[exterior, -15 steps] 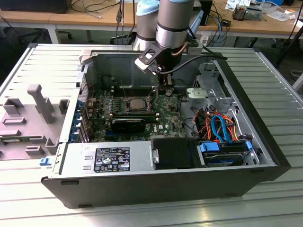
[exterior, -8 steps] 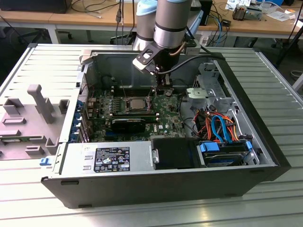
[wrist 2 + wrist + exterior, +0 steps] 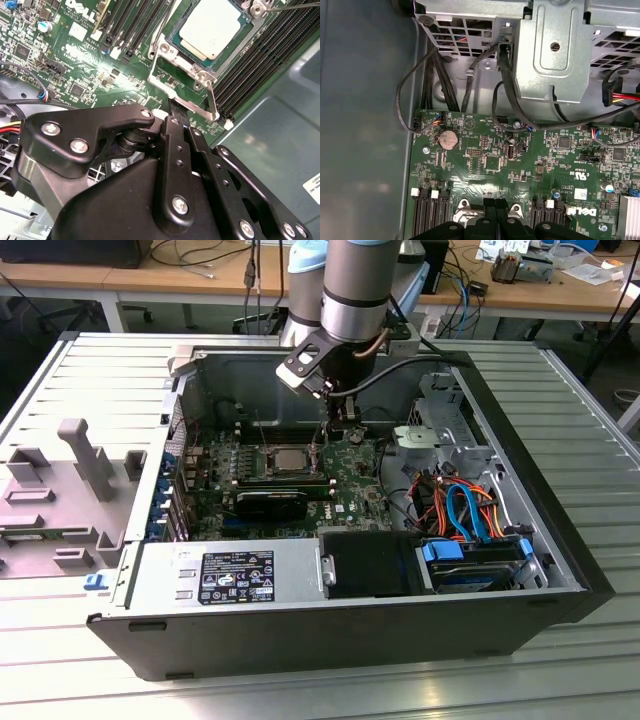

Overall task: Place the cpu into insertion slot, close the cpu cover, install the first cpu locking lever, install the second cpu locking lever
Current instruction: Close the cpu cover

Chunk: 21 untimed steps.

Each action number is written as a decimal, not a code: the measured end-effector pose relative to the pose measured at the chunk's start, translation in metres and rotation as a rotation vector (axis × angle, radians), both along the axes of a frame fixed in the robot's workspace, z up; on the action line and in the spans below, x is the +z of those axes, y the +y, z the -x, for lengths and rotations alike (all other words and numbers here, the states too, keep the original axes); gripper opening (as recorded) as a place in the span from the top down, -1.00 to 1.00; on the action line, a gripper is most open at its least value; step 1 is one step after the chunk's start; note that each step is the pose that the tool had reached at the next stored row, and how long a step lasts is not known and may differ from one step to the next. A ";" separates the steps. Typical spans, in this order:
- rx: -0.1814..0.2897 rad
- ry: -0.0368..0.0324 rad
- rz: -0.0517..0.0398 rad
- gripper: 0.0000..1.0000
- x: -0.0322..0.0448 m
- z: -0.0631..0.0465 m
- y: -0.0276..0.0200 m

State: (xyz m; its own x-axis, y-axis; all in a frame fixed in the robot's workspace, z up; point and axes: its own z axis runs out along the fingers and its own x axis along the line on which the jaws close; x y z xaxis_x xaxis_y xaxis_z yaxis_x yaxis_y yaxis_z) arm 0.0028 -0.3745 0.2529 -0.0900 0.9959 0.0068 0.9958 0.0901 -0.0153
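The cpu [image 3: 212, 27] lies flat in the insertion slot [image 3: 174, 46] on the green board, its dull silver top showing; it also shows as the cpu [image 3: 290, 459] in the exterior view. The silver cpu cover [image 3: 182, 64] stands open at the socket's near end. One thin wire lever [image 3: 213, 100] stands up at one side of the socket and a second wire lever [image 3: 159, 30] at the other. My gripper [image 3: 180, 119] is shut, its black fingertips right at the socket's near end beside the open cover, with nothing seen between them. The gripper [image 3: 340, 428] hangs just to the right of the socket in the exterior view.
The board sits inside an open computer case [image 3: 540, 540] on a ribbed metal table. Memory slots [image 3: 260, 60] flank the socket. A drive cage [image 3: 555, 55] and loose cables [image 3: 445, 75] lie past the board's edge. A power supply [image 3: 230, 575] and coloured cables [image 3: 460, 510] fill the case's near side.
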 end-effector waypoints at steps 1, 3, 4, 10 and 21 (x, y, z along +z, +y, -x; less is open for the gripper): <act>0.000 0.0000 0.0000 0.79 0.0000 0.001 0.0000; 0.000 0.0000 0.0000 0.79 0.0000 0.002 0.0000; 0.000 0.0000 0.0001 0.79 0.0000 0.002 0.0000; 0.000 0.0000 0.0000 0.79 -0.0001 0.006 0.0000; 0.000 0.0000 0.0000 0.79 -0.0002 0.013 0.0000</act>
State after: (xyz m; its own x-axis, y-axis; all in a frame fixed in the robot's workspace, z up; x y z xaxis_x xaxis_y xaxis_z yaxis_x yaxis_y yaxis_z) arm -0.0102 -0.3745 0.2528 -0.0900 0.9959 0.0068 0.9958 0.0901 -0.0152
